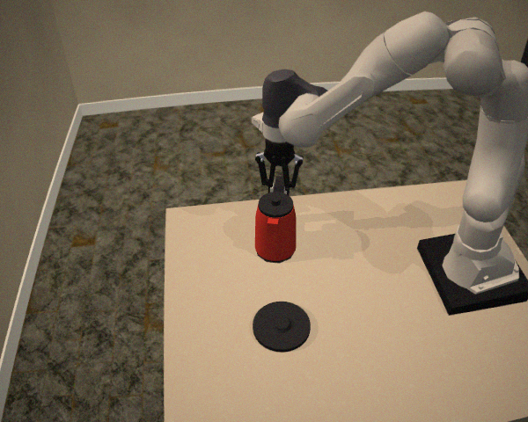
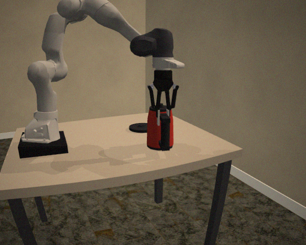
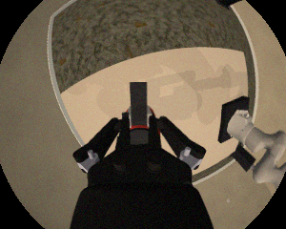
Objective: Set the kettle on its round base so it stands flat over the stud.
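Red kettle point(image 1: 275, 234) stands on table point(image 1: 369, 345) near its far-left edge, gripper point(image 2: 162, 117) clamped on the handle bar point(image 2: 164, 131). Base point(image 1: 281, 325) sits well apart, nearer. Risk: off-centre grip, so kettle may tilt, miss stud.

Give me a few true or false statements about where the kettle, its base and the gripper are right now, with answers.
1. The kettle stands on the table. True.
2. The kettle sits on its round base. False: the base lies apart from it on the table.
3. The gripper is shut on the kettle's handle. True.
4. The kettle is blue. False: its body is red.
5. The base's stud points up. True.
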Tool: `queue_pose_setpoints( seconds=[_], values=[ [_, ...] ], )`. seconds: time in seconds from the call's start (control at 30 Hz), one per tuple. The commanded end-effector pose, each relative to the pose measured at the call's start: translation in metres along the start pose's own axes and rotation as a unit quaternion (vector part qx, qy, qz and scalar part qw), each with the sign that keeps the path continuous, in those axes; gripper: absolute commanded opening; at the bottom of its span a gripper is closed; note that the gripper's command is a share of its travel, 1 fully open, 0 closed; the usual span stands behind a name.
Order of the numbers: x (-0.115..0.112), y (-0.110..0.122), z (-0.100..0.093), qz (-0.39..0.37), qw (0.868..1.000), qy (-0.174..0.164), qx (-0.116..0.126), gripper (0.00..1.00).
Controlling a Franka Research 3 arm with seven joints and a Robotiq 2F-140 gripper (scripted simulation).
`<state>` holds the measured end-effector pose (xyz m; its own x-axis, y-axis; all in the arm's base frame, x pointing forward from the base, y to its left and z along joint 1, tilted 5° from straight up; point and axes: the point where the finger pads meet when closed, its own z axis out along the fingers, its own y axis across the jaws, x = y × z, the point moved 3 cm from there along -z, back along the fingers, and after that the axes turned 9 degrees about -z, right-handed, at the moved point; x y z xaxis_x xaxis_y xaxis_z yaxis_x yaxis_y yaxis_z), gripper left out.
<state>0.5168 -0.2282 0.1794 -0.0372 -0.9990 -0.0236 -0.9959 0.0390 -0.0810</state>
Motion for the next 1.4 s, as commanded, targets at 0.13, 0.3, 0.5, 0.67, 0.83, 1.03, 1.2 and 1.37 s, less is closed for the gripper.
queue_pose_setpoints(
  seconds=[0.13,0.3,0.5,0.67,0.83,1.03,1.2,1.37],
  values=[
    [0.0,0.0,0.001,0.001,1.0,0.001,0.0,0.0],
    [0.0,0.0,0.0,0.001,1.0,0.001,0.0,0.0],
    [0.0,0.0,-0.003,0.001,1.0,0.001,0.0,0.0],
    [0.0,0.0,-0.01,0.001,1.0,0.001,0.0,0.0],
    [0.0,0.0,-0.018,0.001,1.0,0.001,0.0,0.0],
    [0.0,0.0,-0.028,0.001,1.0,0.001,0.0,0.0],
    [0.0,0.0,-0.035,0.001,1.0,0.001,0.0,0.0],
    [0.0,0.0,-0.041,0.001,1.0,0.001,0.0,0.0]
  ],
)
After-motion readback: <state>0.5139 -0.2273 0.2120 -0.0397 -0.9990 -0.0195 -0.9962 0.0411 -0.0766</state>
